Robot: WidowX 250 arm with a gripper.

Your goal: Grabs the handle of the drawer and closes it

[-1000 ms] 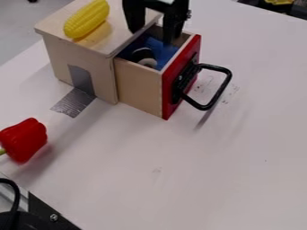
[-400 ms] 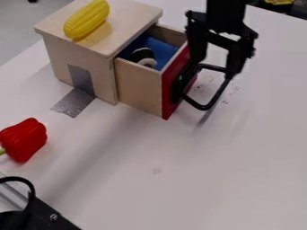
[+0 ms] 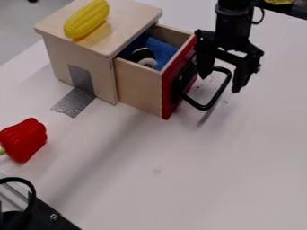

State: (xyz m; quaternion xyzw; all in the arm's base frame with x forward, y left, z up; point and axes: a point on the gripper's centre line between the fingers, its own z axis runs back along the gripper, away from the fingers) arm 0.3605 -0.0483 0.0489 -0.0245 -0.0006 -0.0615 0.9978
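The black gripper point(image 3: 219, 83) hangs at the upper right, in front of the drawer's red face, its two fingers apart and pointing down. One finger is on the box side, the other on the right, with the upper part of the black handle point(image 3: 223, 92) between them in this view; contact cannot be told. The wooden drawer point(image 3: 139, 87) stands pulled out of its box, and a blue cloth and a black-and-white round item lie inside it. Part of the red front point(image 3: 170, 92) is hidden behind the handle mount.
The wooden box point(image 3: 67, 56) stands at the upper left, with yellow toy corn point(image 3: 87, 19) on top and silver tape point(image 3: 74, 101) at its base. A red toy pepper point(image 3: 24, 140) lies at the left edge. Black hardware point(image 3: 42, 213) occupies the lower left corner.
The gripper has moved from above the open drawer rightward past its red front, and then down toward the handle. The drawer and its contents have stayed in place.
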